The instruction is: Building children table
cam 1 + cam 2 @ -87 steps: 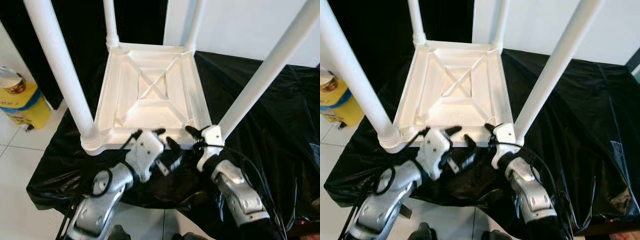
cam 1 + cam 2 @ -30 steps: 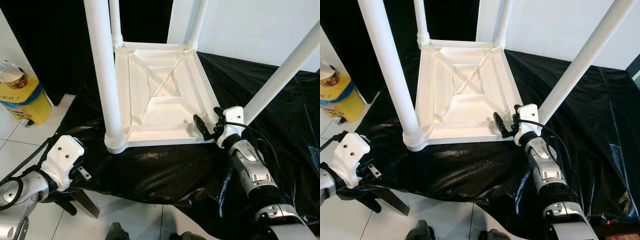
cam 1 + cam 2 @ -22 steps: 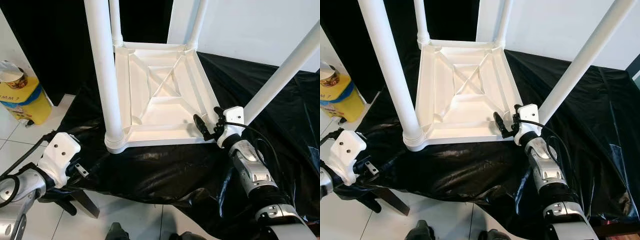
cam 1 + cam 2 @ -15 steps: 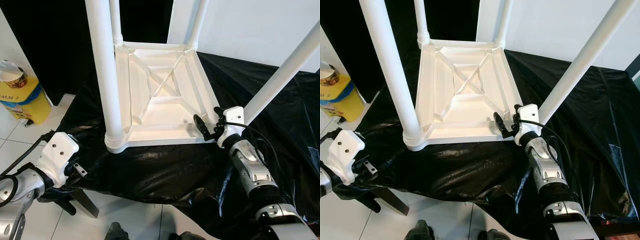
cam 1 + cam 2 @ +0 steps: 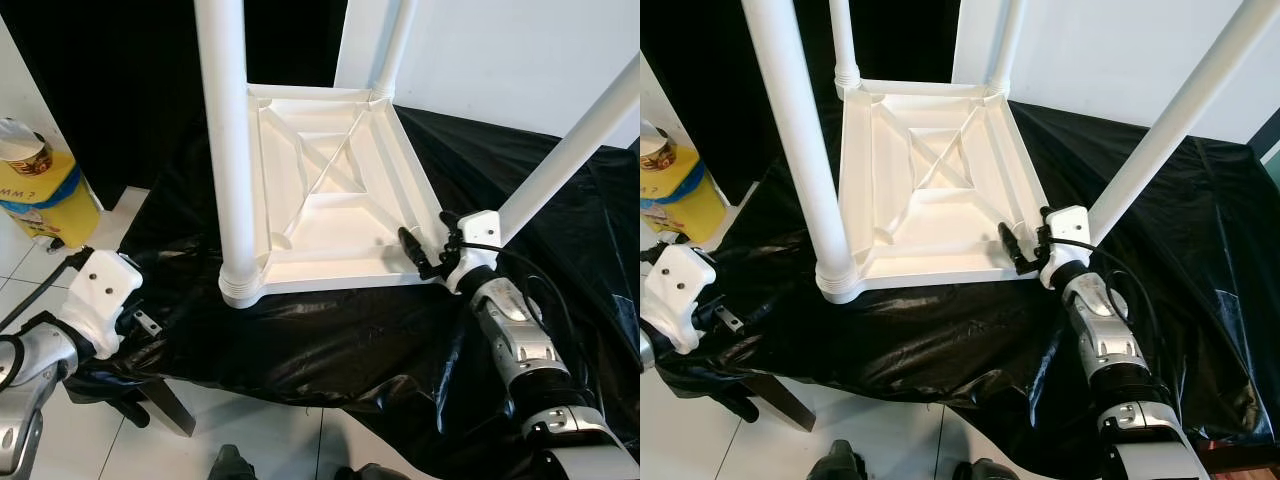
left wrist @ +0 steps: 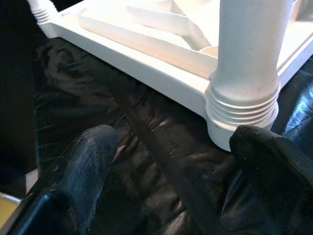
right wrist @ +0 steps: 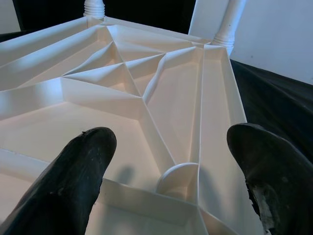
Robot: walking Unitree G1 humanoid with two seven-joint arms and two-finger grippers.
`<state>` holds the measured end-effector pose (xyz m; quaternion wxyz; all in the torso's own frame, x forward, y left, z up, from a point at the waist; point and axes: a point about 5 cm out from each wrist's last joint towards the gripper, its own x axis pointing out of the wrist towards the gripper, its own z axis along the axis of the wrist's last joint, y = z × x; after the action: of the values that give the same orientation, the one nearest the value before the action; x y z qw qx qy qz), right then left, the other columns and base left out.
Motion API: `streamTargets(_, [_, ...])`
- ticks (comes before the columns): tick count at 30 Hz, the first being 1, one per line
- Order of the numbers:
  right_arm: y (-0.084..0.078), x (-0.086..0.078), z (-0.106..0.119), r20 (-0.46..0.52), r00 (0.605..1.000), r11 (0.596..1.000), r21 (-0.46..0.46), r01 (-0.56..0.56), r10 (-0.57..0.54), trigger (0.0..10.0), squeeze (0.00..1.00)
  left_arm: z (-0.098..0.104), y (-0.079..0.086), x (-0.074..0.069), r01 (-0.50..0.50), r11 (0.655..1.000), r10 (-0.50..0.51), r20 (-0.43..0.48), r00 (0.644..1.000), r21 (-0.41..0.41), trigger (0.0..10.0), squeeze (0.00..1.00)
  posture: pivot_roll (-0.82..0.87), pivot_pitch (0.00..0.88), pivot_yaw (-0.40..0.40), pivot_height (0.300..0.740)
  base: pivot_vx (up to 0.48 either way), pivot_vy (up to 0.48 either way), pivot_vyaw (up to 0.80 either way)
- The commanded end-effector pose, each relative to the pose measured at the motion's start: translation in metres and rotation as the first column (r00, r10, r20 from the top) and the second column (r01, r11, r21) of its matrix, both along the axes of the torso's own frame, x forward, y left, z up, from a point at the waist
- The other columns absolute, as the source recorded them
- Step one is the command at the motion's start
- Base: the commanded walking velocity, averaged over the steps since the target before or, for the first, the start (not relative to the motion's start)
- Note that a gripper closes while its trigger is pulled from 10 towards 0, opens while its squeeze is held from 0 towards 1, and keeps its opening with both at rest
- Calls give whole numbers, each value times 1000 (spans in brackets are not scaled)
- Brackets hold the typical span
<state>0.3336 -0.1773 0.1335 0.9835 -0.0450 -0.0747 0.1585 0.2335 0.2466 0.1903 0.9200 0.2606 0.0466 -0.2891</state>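
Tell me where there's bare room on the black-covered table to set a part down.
Free: the black plastic sheet right of the upturned white plastic table, and the strip in front of it. Crowded: the near right corner, where the right gripper sits by the leg.

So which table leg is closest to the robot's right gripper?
The near right leg, slanting up beside the right gripper. The other three legs stand farther off, at the table's other corners.
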Motion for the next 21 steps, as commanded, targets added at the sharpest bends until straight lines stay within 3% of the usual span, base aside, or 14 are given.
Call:
streamTargets(1, [-21, -2, -3, -10, 997, 997, -18, 74, -75, 10000, 0, 2, 4, 1, 7, 1000, -7, 0, 1000, 23, 10000, 0, 133, 87, -140, 740, 0, 0, 0])
streamTargets(8, [-40, -2, 0, -5, 987, 987, -11, 162, -162, 10000, 0, 1, 16, 12, -16, 1000, 16, 5, 1000, 25, 10000, 0, 119, 87, -128, 740, 0, 0, 0])
streamTargets(12, [-37, -3, -1, -4, 988, 988, -7, 157, -157, 10000, 0, -1, 22, 22, -37, 999, 37, 22, 999, 29, 10000, 0, 126, 90, -115, 740, 0, 0, 0])
streamTargets(13, [-30, -5, -5, -10, 990, 990, 2, 138, -138, 10000, 0, 1, 27, 36, -66, 997, 65, 48, 997, 32, 10000, 0, 136, 92, -115, 740, 0, 0, 0])
streamTargets(15, [-28, -5, -6, -14, 991, 991, 5, 133, -133, 10000, 0, 2, 29, 41, -77, 996, 75, 59, 995, 32, 10000, 0, 138, 92, -115, 740, 0, 0, 0])
streamTargets(21, [-15, -4, -11, -28, 996, 996, 9, 90, -90, 10000, 0, 17, 25, 75, -129, 992, 126, 151, 980, 12, 10000, 0, 154, 87, -125, 740, 0, 0, 0])
